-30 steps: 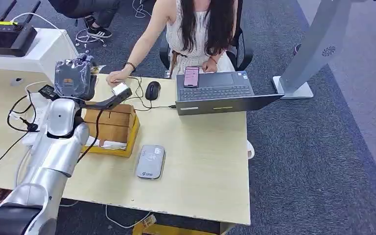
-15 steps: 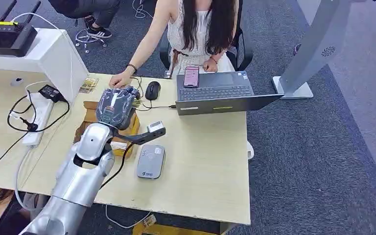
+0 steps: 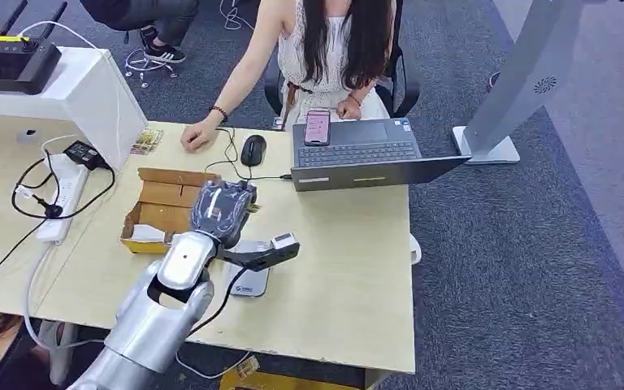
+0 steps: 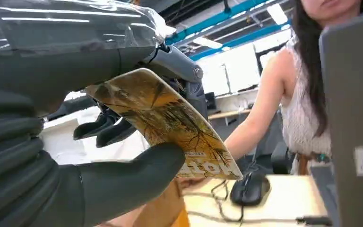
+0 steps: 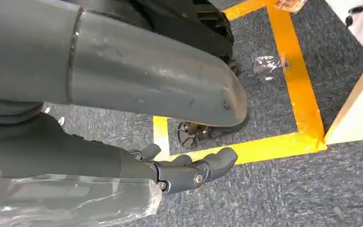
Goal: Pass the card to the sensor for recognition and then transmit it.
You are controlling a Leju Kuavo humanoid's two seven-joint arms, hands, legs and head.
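1. The card is yellow-brown with a branching dark print and large letters along one edge. The left wrist view shows it pinched in the left hand, with the thick grey thumb pressing one face and the darker fingers curled over the other edge.
2. The left hand is closed on the card alone; the card sticks out past the fingertips, tilted, and touches nothing else.
3. In the head view the left hand, wrapped in clear plastic, is over the desk, between the cardboard box and the sensor. A small edge of the card peeks out beside the fingers.
4. The sensor is a flat grey reader lying on the desk, partly hidden under the left wrist and its bracketed camera.
5. The open cardboard box sits just beside the hand, on the side toward the power strip.
6. Farther across the desk lie a black mouse, an open laptop with a pink phone resting on it, and a person seated behind them with one hand on the desk.
7. The right hand hangs beside the robot's body over grey carpet with yellow floor tape; its fingers are loosely bent, apart, and holding nothing.
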